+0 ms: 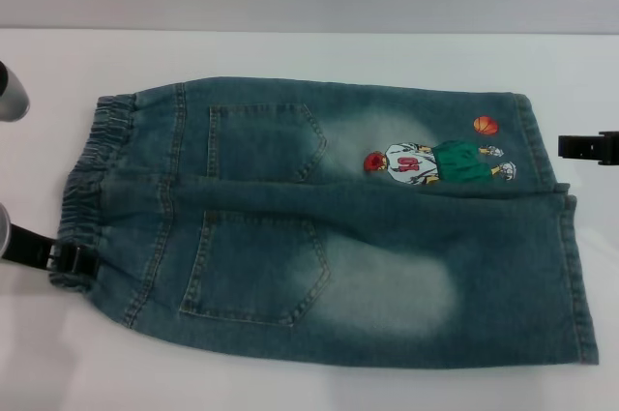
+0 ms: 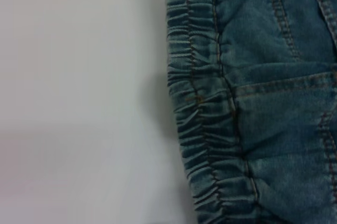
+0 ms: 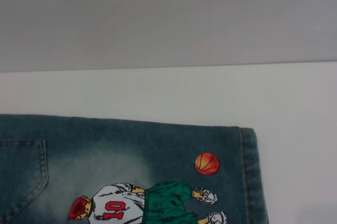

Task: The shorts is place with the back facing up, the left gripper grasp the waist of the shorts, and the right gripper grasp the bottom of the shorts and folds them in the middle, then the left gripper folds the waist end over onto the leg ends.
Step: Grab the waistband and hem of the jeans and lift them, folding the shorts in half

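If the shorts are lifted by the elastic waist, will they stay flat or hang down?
The shorts would probably droop, since the denim lies soft and creased on the table. The gathered waist looks thick, so likely easy to pinch. They seem unlikely to slide much.

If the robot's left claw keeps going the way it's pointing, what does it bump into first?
Most likely the waist of the shorts. The left gripper sits at the table's left edge, pointing inward, right at that ruffled band. Depth is unclear, so it may pass just above the fabric.
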Controlling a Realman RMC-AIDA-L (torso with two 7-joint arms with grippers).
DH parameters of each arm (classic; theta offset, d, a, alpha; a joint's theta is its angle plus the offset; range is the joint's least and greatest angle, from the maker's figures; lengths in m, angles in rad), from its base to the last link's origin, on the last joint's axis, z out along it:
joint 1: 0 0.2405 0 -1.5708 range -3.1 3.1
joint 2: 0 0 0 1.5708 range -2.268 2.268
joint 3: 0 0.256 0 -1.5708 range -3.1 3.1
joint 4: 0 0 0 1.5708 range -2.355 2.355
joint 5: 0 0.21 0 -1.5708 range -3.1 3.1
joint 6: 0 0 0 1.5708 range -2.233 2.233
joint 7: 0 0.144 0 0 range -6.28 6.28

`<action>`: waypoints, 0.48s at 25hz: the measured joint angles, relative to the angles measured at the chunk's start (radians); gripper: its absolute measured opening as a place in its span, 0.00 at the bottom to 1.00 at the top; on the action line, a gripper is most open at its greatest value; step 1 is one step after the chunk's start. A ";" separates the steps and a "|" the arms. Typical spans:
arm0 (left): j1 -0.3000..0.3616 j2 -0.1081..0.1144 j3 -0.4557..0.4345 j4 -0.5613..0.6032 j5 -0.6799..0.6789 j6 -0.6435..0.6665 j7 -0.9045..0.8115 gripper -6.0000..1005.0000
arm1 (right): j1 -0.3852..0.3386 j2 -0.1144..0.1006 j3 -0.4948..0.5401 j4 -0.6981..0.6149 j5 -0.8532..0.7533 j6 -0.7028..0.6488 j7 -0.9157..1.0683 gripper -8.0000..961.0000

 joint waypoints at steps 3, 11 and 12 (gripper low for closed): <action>-0.007 0.000 0.001 0.020 0.000 0.002 0.000 0.61 | 0.002 -0.001 0.000 0.000 0.000 -0.001 -0.001 0.75; -0.027 0.000 0.002 0.068 0.000 0.016 -0.002 0.61 | 0.003 -0.001 0.000 0.000 0.000 -0.006 -0.002 0.75; -0.030 0.000 0.002 0.072 0.000 0.018 -0.002 0.61 | 0.003 -0.001 0.000 0.000 0.000 -0.006 -0.003 0.75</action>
